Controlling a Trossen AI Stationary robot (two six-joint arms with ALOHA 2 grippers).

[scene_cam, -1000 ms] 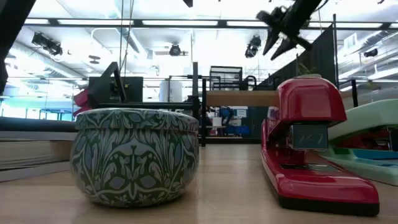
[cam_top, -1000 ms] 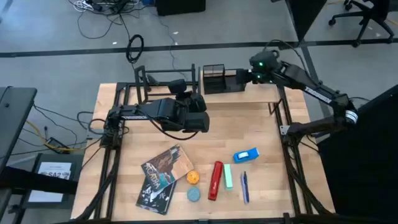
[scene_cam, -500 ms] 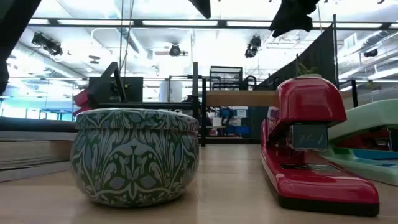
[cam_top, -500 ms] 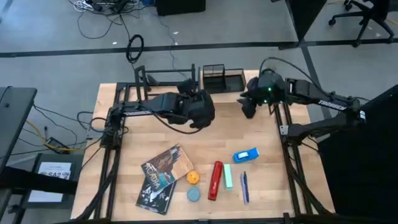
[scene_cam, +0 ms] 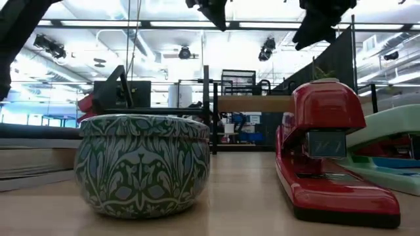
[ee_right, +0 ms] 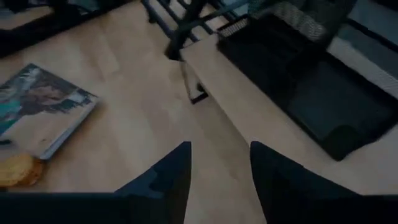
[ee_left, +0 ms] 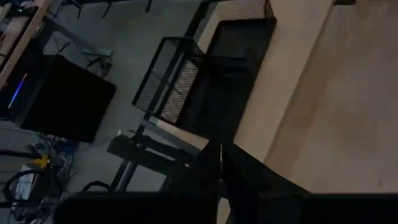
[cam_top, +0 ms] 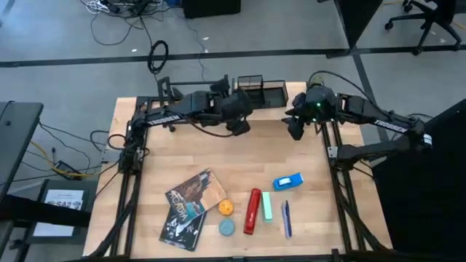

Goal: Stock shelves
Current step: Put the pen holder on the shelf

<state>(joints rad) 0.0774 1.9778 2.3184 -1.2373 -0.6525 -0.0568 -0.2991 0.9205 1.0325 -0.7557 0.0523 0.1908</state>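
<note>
Left pincer [cam_top: 239, 122]: above the desk's [cam_top: 167, 161] far edge, near the black rack [cam_top: 191, 93]; whether its fingers are apart or closed cannot be told.
Right pincer [ee_right: 217, 167]: above the far right part of the desk, fingers spread apart, nothing between them.
Wooden plank shelf [cam_top: 291, 108]: along the far edge, right of centre, carrying a black mesh organizer [cam_top: 260, 91].
Black rack: far edge, left of centre.
Near edge: magazines [cam_top: 191, 207], red stapler [cam_top: 252, 212], patterned tin [scene_cam: 143, 162], blue tape dispenser [cam_top: 288, 182].
</note>
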